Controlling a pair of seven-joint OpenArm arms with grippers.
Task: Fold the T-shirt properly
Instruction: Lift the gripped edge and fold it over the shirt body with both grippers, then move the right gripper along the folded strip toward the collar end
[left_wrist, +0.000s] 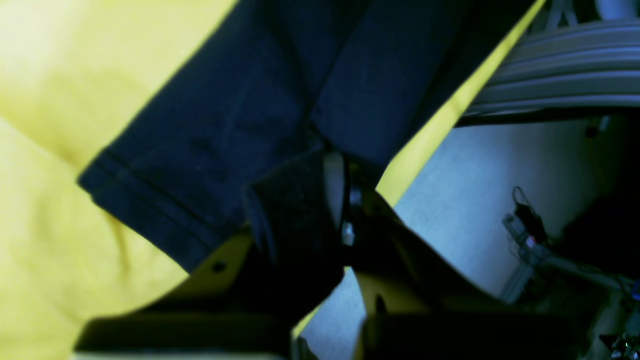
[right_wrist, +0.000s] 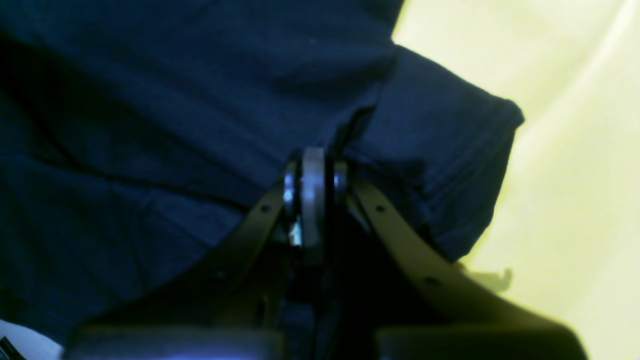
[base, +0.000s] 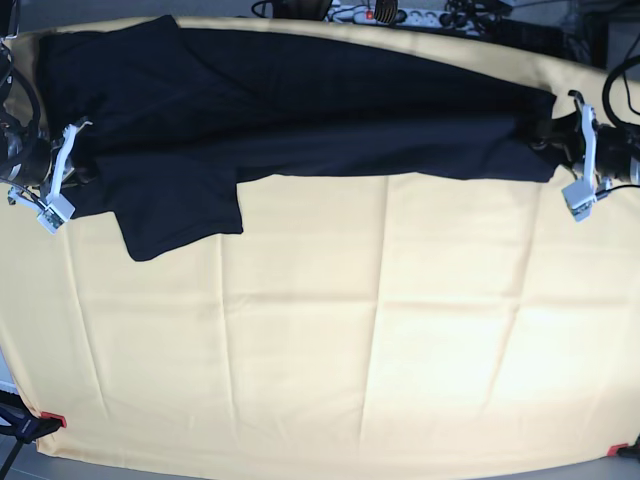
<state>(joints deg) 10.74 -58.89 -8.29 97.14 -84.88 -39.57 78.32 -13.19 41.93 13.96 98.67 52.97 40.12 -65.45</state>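
The T-shirt (base: 300, 110) is very dark navy and lies stretched in a long folded band across the far part of the table, on the pale yellow cloth (base: 330, 340). One short sleeve (base: 180, 205) juts toward the front at the left of the base view. My right gripper (base: 88, 165) is at that left end, shut on the T-shirt (right_wrist: 175, 125) beside the sleeve (right_wrist: 450, 150), its fingertips (right_wrist: 312, 170) held slightly apart by the cloth. My left gripper (base: 540, 135) is at the right end, shut (left_wrist: 345, 170) on a pinched fold of the T-shirt (left_wrist: 240, 115) near the table's edge.
Past the table's far edge lie a power strip and cables (base: 400, 14). Red markers sit at the front corners (base: 52, 418) (base: 615, 450). In the left wrist view, a ribbed metal rail (left_wrist: 560, 65) and pale floor (left_wrist: 475, 200) show beyond the yellow cloth's edge (left_wrist: 425, 145).
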